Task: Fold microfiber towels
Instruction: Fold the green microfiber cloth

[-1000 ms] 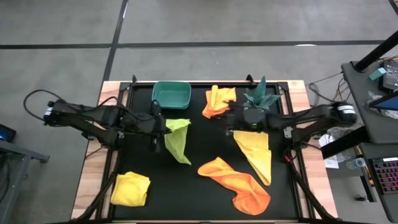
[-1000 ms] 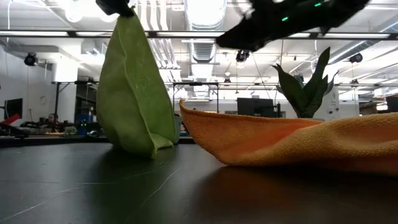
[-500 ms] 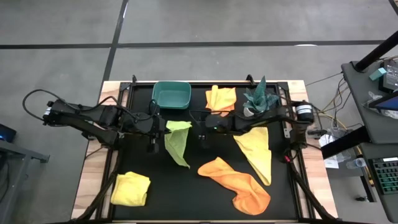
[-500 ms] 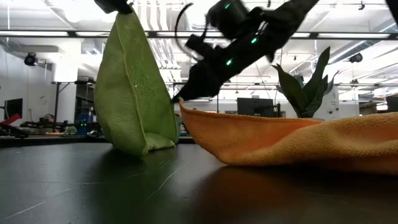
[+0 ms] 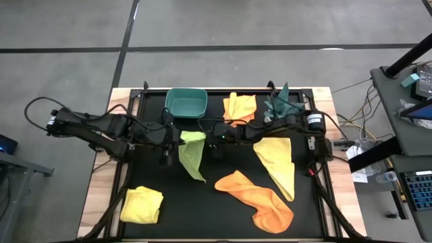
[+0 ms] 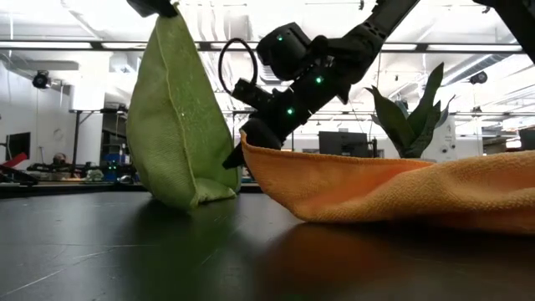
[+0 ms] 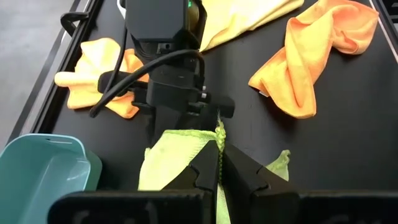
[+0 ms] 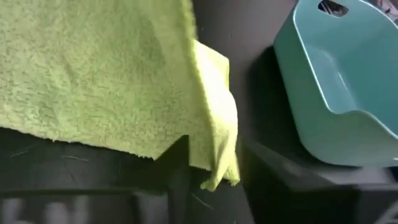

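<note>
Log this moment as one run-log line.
left gripper: shut on lime green towel, holding it up | right gripper: at towel's hanging edge, grip unclear | stage: pre-fold

Lime towel hanging, lifted by corner; two orange, two yellow lying crumpled.

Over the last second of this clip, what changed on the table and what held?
The right gripper swung from over the yellow towel across the table toward the lime green towel, and now sits low at its hanging edge, jaws narrowing; a grip isn't clear yet. The left gripper stayed shut on the towel's top corner, holding it up. The other towels, teal bin and plant did not move.
</note>
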